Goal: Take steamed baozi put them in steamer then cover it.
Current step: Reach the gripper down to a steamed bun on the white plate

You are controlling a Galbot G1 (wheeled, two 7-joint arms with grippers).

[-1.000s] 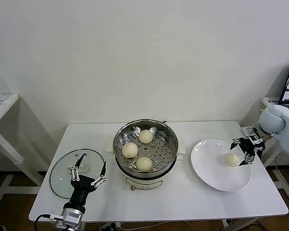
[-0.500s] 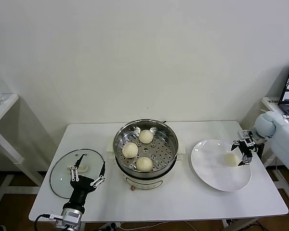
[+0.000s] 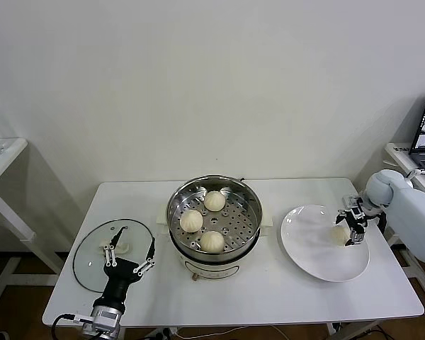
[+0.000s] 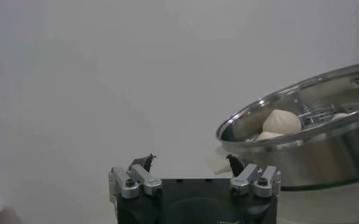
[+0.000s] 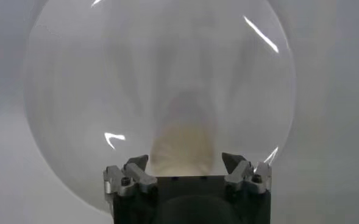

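Three baozi already sit on the perforated tray of the steamer in the middle of the desk, so I judge I'm on the fourth and last pickup. That last baozi lies on the white plate at the right end of the desk, toward the plate's right rim.

My right hand is down over it, fingers spread wide, one on each side of the bun as the wrist view shows it: the dome sits right between my two fingertips, just beyond them. I can't tell whether I'm touching the dough; nothing is pinched yet.

What the next move calls for, as I read it: ease a little lower so the fingers straddle the bun's widest part, press together gently because the dough looks soft, then lift and carry it left to the open gap on the steamer tray.

My left hand waits at the near left, also spread, hovering over the near edge of the glass lid that lies flat on the desk. The cover comes last.
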